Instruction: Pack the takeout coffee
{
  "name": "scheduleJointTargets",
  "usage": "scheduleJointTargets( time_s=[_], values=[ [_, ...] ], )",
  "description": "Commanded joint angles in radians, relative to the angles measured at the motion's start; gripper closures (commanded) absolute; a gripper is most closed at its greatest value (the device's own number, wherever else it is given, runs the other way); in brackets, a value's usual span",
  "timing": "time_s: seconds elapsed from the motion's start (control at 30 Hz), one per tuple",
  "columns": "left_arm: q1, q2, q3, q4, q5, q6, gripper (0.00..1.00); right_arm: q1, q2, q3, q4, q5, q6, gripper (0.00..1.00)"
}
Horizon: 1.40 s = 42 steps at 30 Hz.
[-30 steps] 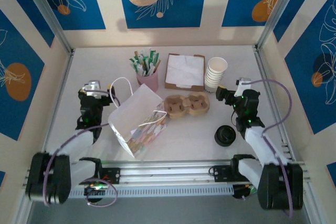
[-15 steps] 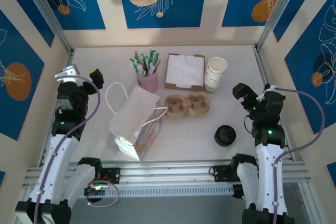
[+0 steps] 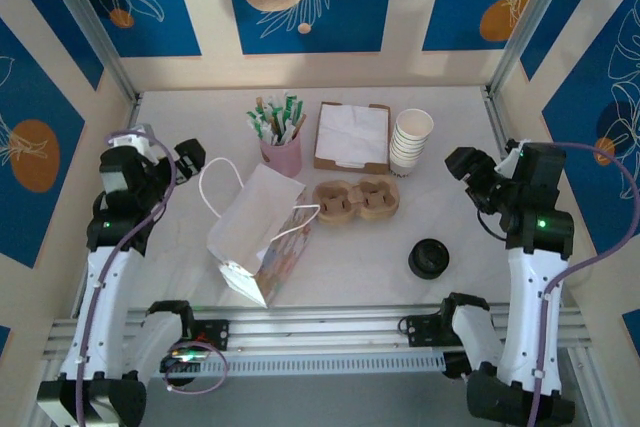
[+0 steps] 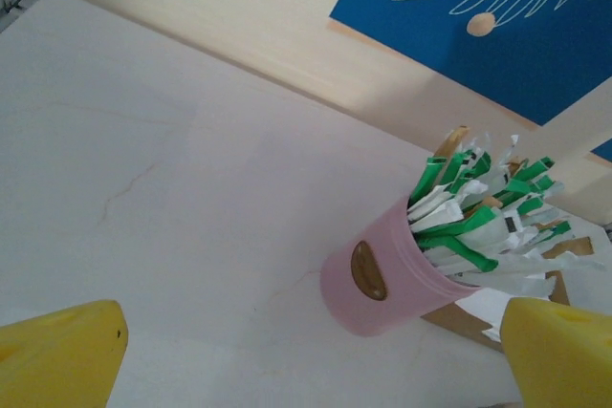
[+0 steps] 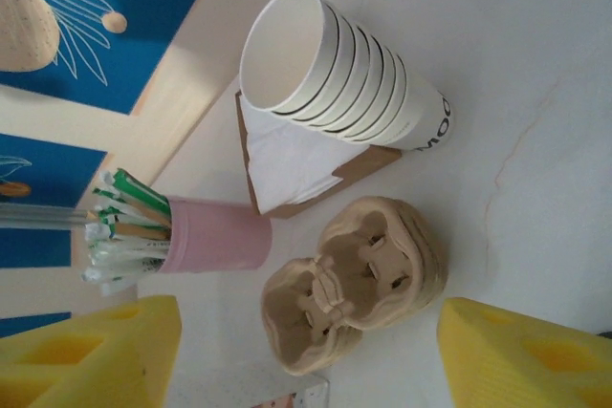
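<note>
The takeout coffee (image 3: 428,259) stands at the front right of the table, seen from above as a round black lid that hides the cup beneath it. A brown pulp cup carrier (image 3: 355,200) (image 5: 354,293) lies at the centre. A paper bag (image 3: 262,232) with white handles lies on its side left of the carrier. My left gripper (image 3: 185,157) (image 4: 306,360) hangs open above the table left of the bag, facing the pink cup (image 4: 382,279). My right gripper (image 3: 462,162) (image 5: 306,355) is open and empty, raised at the right, looking down on the carrier.
The pink cup (image 3: 282,152) (image 5: 210,236) holds green and white sachets. Beside it sit a brown napkin box (image 3: 352,137) (image 5: 296,160) and a stack of lidless white cups (image 3: 410,140) (image 5: 335,69). Metal frame rails run along the table sides and the front edge.
Both arms have lifted and swung outward. The left gripper left the bag's side and the bag settled slightly leftward. The right gripper rose away from beside the cup stack.
</note>
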Motion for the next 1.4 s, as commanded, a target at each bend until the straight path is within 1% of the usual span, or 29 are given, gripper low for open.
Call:
scheduleJointTargets(
  time_s=[0.0,0.07,0.13,0.2,0.27,0.43,0.57,0.7,0.87,1.03,1.2,1.37],
  values=[
    [0.023,0.007,-0.005,-0.041,0.028,-0.003,0.00,0.003,0.051,0.043,-0.042,-0.059,0.037,0.40],
    [0.035,0.010,-0.007,-0.044,0.042,-0.008,0.00,0.017,0.084,0.049,-0.003,-0.085,0.063,0.44],
    [0.047,0.008,-0.013,-0.027,0.072,-0.019,0.00,0.054,0.127,0.065,0.026,-0.068,0.071,0.44],
    [0.049,0.004,-0.027,-0.004,0.089,-0.018,0.01,0.107,0.184,0.101,0.030,0.014,0.069,0.45],
    [0.050,0.009,-0.033,-0.006,0.091,-0.016,0.03,0.153,0.244,0.135,0.029,0.086,0.074,0.50],
    [0.050,0.017,-0.025,-0.025,0.104,-0.014,0.04,0.232,0.421,0.261,0.016,0.211,0.069,0.52],
    [0.051,0.012,-0.035,-0.018,0.105,-0.024,0.05,0.256,0.545,0.362,-0.028,0.334,0.061,0.54],
    [0.050,0.026,-0.030,-0.021,0.132,-0.031,0.07,0.268,0.599,0.382,-0.015,0.426,0.057,0.53],
    [0.050,0.012,-0.038,-0.018,0.119,-0.037,0.07,0.279,0.656,0.398,0.028,0.444,0.043,0.53],
    [0.051,0.010,-0.044,-0.017,0.108,-0.041,0.07,0.287,0.727,0.462,0.021,0.431,0.034,0.53],
    [0.050,0.012,-0.050,-0.018,0.081,-0.050,0.09,0.303,0.786,0.518,-0.010,0.481,0.048,0.55],
    [0.050,0.014,-0.054,-0.017,0.069,-0.054,0.10,0.306,0.814,0.538,-0.015,0.492,0.048,0.57]
  ],
)
